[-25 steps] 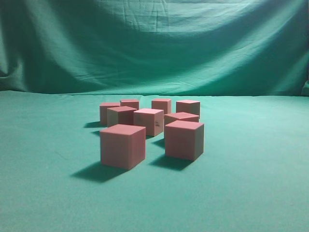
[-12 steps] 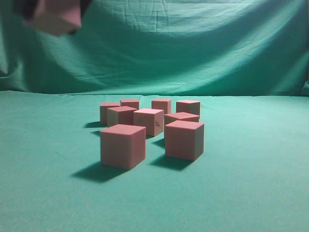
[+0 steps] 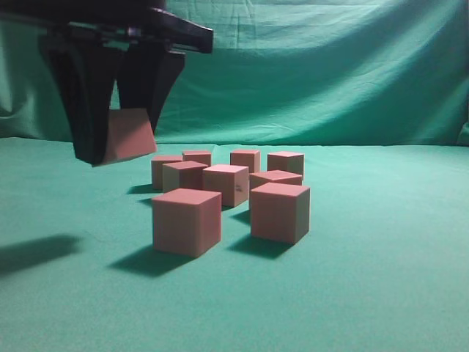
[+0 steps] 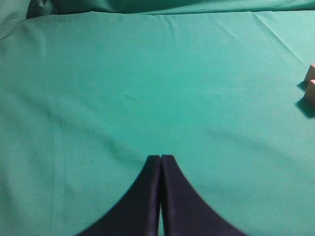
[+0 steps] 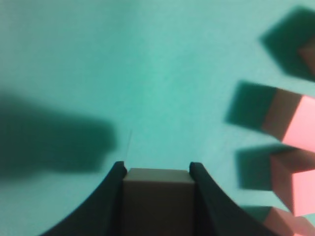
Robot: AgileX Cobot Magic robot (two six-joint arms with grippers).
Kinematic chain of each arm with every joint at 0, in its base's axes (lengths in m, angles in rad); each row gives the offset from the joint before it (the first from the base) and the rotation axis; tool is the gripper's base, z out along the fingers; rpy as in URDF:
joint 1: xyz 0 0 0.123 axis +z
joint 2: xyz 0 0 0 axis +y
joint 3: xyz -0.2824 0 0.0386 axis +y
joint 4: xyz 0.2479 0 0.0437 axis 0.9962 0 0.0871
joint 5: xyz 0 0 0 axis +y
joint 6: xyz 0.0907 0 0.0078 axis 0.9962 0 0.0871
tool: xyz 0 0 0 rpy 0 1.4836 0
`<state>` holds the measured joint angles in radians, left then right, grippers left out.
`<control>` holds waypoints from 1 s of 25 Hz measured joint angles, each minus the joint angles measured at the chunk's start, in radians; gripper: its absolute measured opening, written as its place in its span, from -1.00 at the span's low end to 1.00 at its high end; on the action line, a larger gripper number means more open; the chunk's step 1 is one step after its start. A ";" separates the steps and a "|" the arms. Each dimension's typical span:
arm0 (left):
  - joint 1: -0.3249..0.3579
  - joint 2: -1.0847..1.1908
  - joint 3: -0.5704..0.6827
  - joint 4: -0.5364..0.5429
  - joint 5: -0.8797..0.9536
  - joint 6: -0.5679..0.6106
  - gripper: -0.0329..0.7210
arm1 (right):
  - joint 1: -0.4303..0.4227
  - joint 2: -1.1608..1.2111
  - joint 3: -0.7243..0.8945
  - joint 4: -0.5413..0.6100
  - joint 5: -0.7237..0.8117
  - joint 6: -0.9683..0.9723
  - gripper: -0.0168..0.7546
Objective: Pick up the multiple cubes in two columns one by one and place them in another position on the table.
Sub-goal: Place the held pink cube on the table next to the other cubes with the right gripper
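Several reddish-pink cubes stand in a loose cluster on the green table [image 3: 381,286]; the two nearest are a front left cube [image 3: 187,221] and a front right cube [image 3: 279,212]. My right gripper [image 3: 121,144] hangs above the table to the left of the cluster, shut on one cube [image 3: 130,134] that is tilted in the air. In the right wrist view the held cube [image 5: 157,201] sits between the jaws of that gripper [image 5: 157,169], with table cubes [image 5: 290,123] to its right. My left gripper [image 4: 161,158] is shut and empty over bare cloth.
A draped green cloth backdrop [image 3: 308,66] closes the far side. The gripper's shadow [image 3: 37,253] lies on the cloth at the left. Two cube corners [image 4: 310,83] show at the right edge of the left wrist view.
The right gripper with the cube has come down from the top left corner to just above the table, left of the cluster. The cubes on the table have not moved.
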<state>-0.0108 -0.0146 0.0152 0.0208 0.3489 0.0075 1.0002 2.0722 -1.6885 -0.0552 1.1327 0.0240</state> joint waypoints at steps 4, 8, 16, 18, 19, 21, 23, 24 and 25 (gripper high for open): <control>0.000 0.000 0.000 0.000 0.000 0.000 -0.91 | 0.023 0.008 0.000 -0.031 -0.036 0.100 -0.30; 0.000 0.000 0.000 0.000 0.000 0.000 -0.91 | 0.023 0.014 0.000 0.015 -0.047 0.127 -0.30; 0.000 0.000 0.000 0.000 0.000 0.000 -0.91 | 0.023 0.025 0.045 0.023 -0.099 0.161 -0.30; 0.000 0.000 0.000 0.000 0.000 0.000 -0.91 | 0.023 0.025 0.071 0.033 -0.115 0.163 -0.30; 0.000 0.000 0.000 0.000 0.000 0.000 -0.91 | 0.023 0.025 0.082 0.038 -0.126 0.165 -0.30; 0.000 0.000 0.000 0.000 0.000 0.000 -0.91 | 0.023 0.025 0.097 0.042 -0.143 0.165 -0.30; 0.000 0.000 0.000 0.000 0.000 0.000 -0.91 | 0.023 0.025 0.101 0.042 -0.155 0.165 -0.30; 0.000 0.000 0.000 0.000 0.000 0.000 -0.91 | 0.023 0.025 0.101 0.042 -0.163 0.165 -0.30; 0.000 0.000 0.000 0.000 0.000 0.000 -0.91 | 0.023 0.025 0.101 0.040 -0.165 0.165 -0.30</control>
<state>-0.0108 -0.0146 0.0152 0.0208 0.3489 0.0075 1.0234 2.0975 -1.5878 -0.0151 0.9678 0.1891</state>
